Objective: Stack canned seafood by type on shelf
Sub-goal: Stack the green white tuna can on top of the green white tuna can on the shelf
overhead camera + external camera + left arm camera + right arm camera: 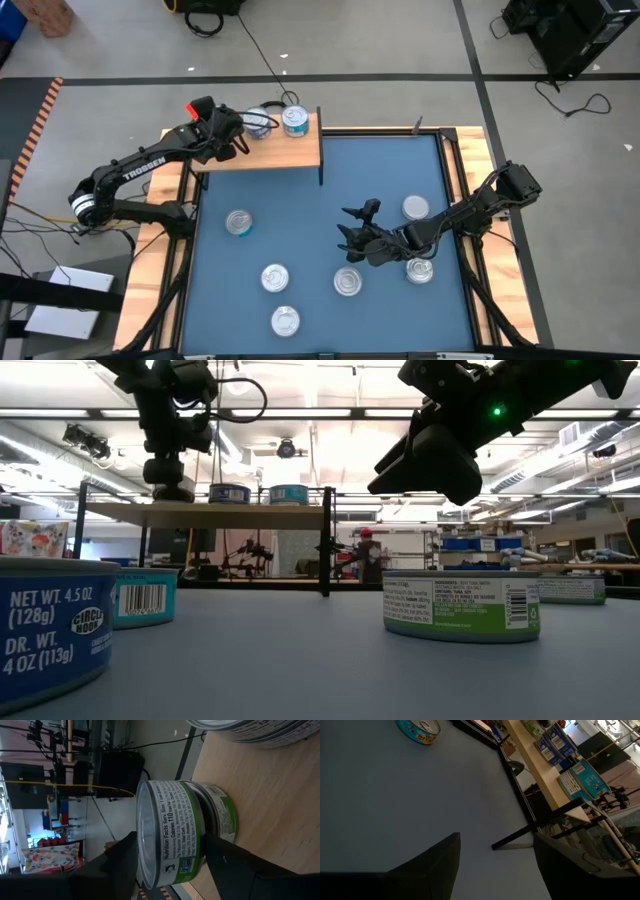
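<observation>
Shelf (275, 152) at table's far-left corner. On it I count three stacks: two green-label tins stacked (186, 832) at left end, two more blue stacks (294, 121) beside. Left gripper (226, 136) straddles green stack, fingers (112, 865) apart, either side of top tin, not clamped. Six tins loose on blue table (320, 200): I see four toward left and centre, two near right edge. Right gripper (352, 232) hovers above table centre, fingers spread, holding nothing; tin (348, 281) just beside it.
</observation>
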